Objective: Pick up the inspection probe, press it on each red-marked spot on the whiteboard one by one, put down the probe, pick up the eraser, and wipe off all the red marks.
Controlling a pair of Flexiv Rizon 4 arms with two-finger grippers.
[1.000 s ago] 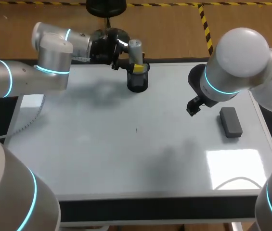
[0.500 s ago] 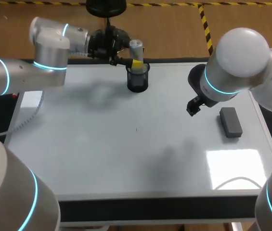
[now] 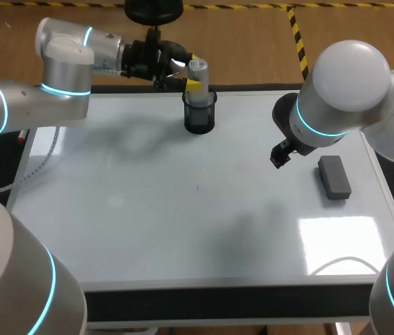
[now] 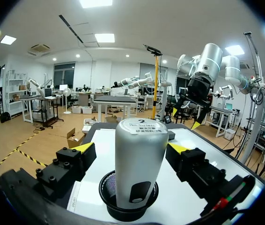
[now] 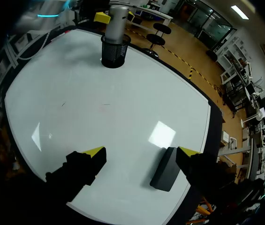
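The grey inspection probe (image 3: 197, 72) stands upright in a black mesh cup (image 3: 199, 118) at the far edge of the whiteboard (image 3: 183, 230). My left gripper (image 3: 186, 80) is open around the probe's upper part. In the left wrist view the probe (image 4: 139, 157) rises between the yellow fingertips (image 4: 83, 147) with a gap on each side. The dark grey eraser (image 3: 334, 176) lies flat at the right of the board. My right gripper (image 5: 140, 151) hangs open above the board, with the eraser (image 5: 164, 174) just beside and under it. Only tiny faint marks (image 3: 197, 187) show on the board.
The cup (image 5: 112, 54) with the probe (image 5: 116, 23) stands far ahead of my right gripper. My right arm's big elbow (image 3: 346, 91) hangs over the board's right side. The board's black front edge (image 3: 224, 303) runs along the near side.
My left gripper has risen from cup height to the probe's upper part and drawn back a little to the left. The probe stays in the cup. The right arm has not moved.
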